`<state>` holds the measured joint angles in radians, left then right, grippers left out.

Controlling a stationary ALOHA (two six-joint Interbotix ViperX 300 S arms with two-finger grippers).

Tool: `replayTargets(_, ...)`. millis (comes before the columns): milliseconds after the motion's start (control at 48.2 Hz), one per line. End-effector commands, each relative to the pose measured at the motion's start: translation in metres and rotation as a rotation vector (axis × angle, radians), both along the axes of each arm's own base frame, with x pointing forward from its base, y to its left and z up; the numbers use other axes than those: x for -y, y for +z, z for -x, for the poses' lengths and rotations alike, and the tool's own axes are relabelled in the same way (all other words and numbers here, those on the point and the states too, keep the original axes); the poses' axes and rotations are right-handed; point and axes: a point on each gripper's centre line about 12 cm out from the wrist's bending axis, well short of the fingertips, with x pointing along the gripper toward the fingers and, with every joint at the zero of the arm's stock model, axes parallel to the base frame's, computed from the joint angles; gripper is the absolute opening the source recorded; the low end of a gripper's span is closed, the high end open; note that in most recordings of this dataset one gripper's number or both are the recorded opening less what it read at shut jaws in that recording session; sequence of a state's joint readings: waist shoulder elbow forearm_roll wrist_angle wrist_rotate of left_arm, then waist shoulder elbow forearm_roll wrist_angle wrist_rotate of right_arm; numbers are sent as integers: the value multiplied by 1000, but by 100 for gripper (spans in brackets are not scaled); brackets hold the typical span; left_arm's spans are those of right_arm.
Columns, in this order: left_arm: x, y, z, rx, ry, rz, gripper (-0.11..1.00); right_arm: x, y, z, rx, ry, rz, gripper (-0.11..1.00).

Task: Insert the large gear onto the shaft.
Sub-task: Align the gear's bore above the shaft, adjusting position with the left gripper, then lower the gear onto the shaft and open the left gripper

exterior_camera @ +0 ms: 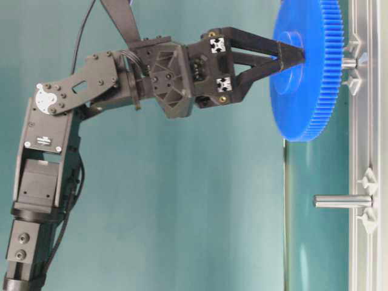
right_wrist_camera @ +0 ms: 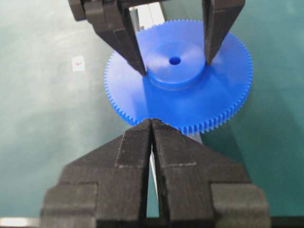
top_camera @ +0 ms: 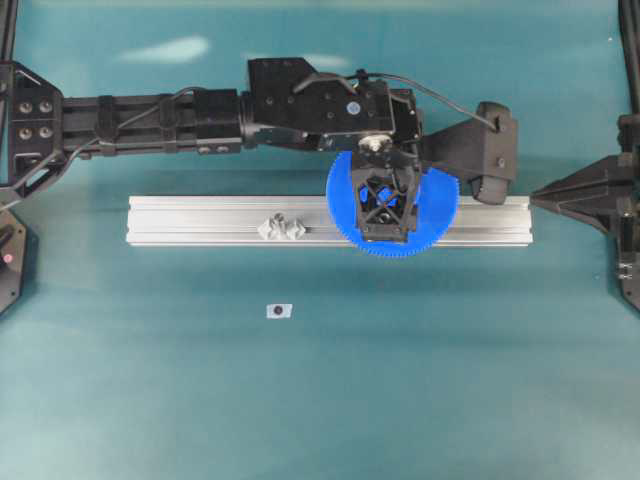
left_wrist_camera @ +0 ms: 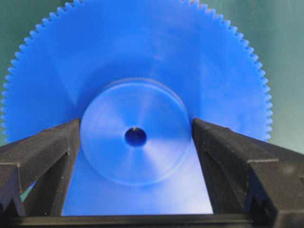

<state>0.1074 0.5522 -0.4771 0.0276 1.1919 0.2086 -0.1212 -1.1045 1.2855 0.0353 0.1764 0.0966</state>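
The large gear [top_camera: 435,215], a bright-blue toothed disc, lies flat over the right part of the silver rail [top_camera: 190,220]. In the table-level view the shaft [exterior_camera: 348,62] runs from the rail into the gear [exterior_camera: 306,91]. My left gripper [top_camera: 385,208] points straight at the gear face. It is closed on the raised hub, its fingers [left_wrist_camera: 61,142] gripping both sides. The bore [left_wrist_camera: 136,137] shows dark. My right gripper [right_wrist_camera: 152,122] is shut on nothing, just short of the gear's rim [right_wrist_camera: 190,123].
A second bare silvery pin [exterior_camera: 339,201] with diamond mounts [top_camera: 282,227] stands further left on the rail. A small white tag with a dark centre [top_camera: 278,311] lies on the teal table nearer the front. My right gripper [top_camera: 540,197] sits by the rail's right end.
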Motion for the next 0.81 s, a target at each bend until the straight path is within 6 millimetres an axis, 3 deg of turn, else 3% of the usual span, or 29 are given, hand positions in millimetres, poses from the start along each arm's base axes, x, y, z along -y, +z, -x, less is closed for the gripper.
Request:
replayTargets(0,10,33,-4,68,-15,-4,88,1,4,-2,10,-8,-10,9)
replayTargets(353,18,64,-5,92,-27,-2,88,1,5,-1,17,-8,-11,9)
replayTargets(436,20,80,-2,123,-30,-5,88,1,5,-1,21,-7,-9,9)
replayTargets(685,23,136,29,214,-19,-7,87,0,2,7,45,-7,-6,9)
replayTargets(789,25,144,48,224,-7,-2,85,-2,3,13,76,-4,-2,9)
